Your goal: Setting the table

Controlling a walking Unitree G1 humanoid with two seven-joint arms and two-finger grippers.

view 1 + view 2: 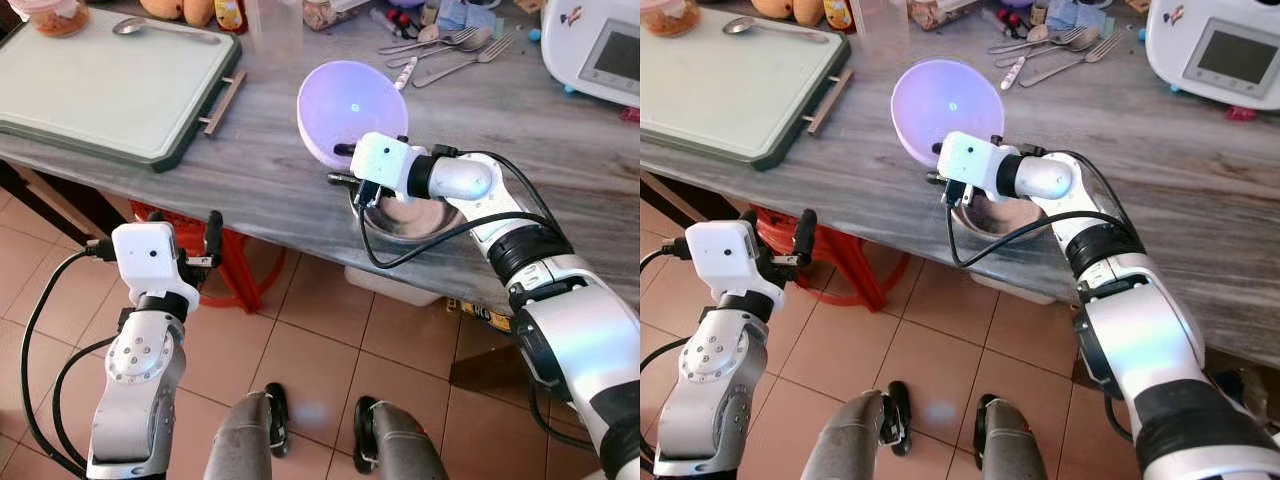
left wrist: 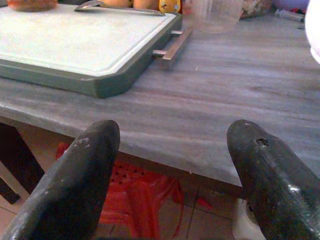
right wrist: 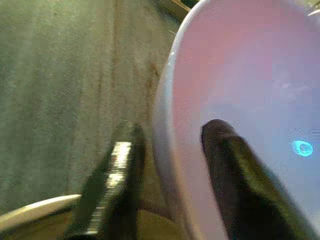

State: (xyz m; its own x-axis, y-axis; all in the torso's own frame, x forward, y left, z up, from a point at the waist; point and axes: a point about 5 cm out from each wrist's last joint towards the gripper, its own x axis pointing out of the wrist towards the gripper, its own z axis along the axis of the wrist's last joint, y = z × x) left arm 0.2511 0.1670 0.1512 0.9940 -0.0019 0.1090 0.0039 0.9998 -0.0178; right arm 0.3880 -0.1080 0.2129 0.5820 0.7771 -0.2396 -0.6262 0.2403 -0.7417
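Left end effector (image 1: 185, 243) idle just off worktop (image 1: 260, 170) edge, fingers spread wide, nothing in them. Green-rimmed tray (image 1: 110, 85) at far left of worktop w/ a spoon (image 1: 160, 27) on it. Center: my right end effector (image 3: 170, 150) open astride rim of lilac bowl (image 1: 350, 112), one finger inside, one outside; bowl tilted up on edge, just above a steel bowl (image 1: 405, 218) near worktop front. Loose cutlery (image 1: 450, 50) behind, white appliance (image 1: 595, 50) far right.

This is a home kitchen or dining spot. A grey wood-grain table (image 1: 300, 180) carries a green-rimmed cutting board (image 1: 110, 80), loose forks and spoons (image 1: 450, 50), food jars and a white countertop appliance (image 1: 600, 50), above a terracotta tile floor (image 1: 320, 340).
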